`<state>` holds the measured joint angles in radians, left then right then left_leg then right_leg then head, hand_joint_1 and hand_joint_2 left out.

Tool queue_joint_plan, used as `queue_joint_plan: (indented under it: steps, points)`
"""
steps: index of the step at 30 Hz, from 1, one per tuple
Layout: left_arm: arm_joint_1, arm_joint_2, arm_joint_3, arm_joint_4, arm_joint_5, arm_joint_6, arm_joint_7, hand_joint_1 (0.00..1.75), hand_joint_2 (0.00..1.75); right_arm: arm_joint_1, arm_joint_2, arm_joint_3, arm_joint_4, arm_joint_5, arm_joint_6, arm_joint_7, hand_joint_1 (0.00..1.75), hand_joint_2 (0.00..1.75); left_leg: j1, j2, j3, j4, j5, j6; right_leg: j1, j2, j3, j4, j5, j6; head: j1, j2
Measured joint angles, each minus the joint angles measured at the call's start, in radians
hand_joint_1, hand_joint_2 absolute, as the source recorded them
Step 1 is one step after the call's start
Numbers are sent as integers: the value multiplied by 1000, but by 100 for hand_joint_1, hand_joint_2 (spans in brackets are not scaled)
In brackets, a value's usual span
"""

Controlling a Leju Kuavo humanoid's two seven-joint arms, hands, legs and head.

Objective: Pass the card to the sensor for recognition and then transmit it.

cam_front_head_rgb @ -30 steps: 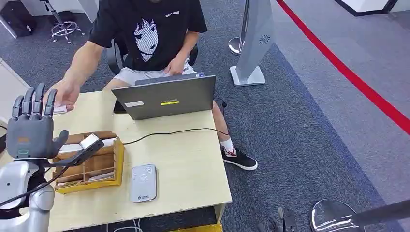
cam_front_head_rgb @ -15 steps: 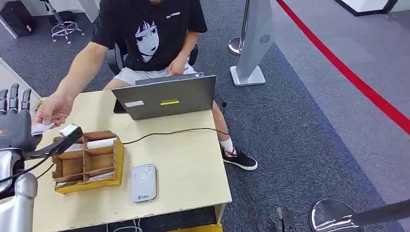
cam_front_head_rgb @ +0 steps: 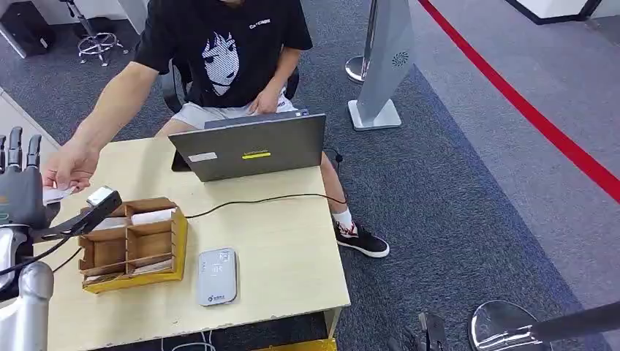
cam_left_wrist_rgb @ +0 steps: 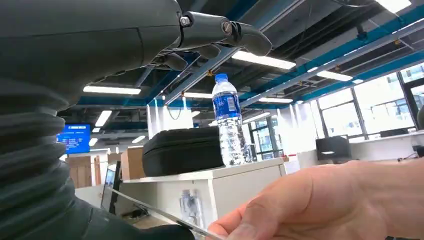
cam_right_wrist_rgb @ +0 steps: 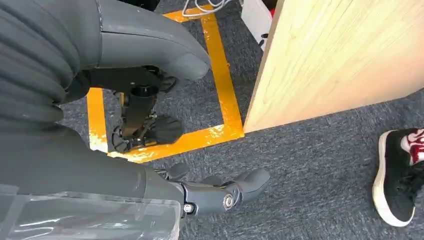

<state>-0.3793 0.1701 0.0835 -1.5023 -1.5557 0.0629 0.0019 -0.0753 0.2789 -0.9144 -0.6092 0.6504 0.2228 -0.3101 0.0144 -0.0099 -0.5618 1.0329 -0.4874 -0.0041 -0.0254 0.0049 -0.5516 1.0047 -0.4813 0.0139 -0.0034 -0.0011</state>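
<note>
My left hand (cam_front_head_rgb: 20, 186) is raised at the table's far left corner, its fingers pointing up and spread. A person's hand (cam_front_head_rgb: 69, 167) pinches a white card (cam_front_head_rgb: 55, 194) right beside it. In the left wrist view the card (cam_left_wrist_rgb: 150, 211) shows edge-on, running from my thumb (cam_left_wrist_rgb: 125, 232) to the person's fingers (cam_left_wrist_rgb: 310, 205), while my own fingers (cam_left_wrist_rgb: 220, 30) stay stretched well away from it. The grey card sensor (cam_front_head_rgb: 216, 276) lies flat near the table's front edge. My right hand (cam_right_wrist_rgb: 210, 192) hangs beside the table with nothing in it.
A yellow-edged wooden organiser (cam_front_head_rgb: 178, 241) with compartments stands left of the sensor. An open laptop (cam_front_head_rgb: 252, 146) sits at the back, with a black cable (cam_front_head_rgb: 263, 198) across the tabletop (cam_front_head_rgb: 285, 241). The seated person (cam_front_head_rgb: 227, 51) faces me. A grey stand (cam_front_head_rgb: 384, 66) is on the carpet.
My left hand has moved left toward the picture's edge. The person's hand has followed it with the card and come down beside it.
</note>
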Motion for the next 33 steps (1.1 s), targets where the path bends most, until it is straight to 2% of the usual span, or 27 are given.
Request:
queue_joint_plan:
  steps: [33]
  points:
    - [-2, 0, 0, 6, 0, 0, 0, 0, 175, 0, -1, 4, 0, 0, 0, 0, 0, 175, 0, 0, 0, 0, 0, 0, 0, 0, 0, 0, 0, 0, 0, 0]
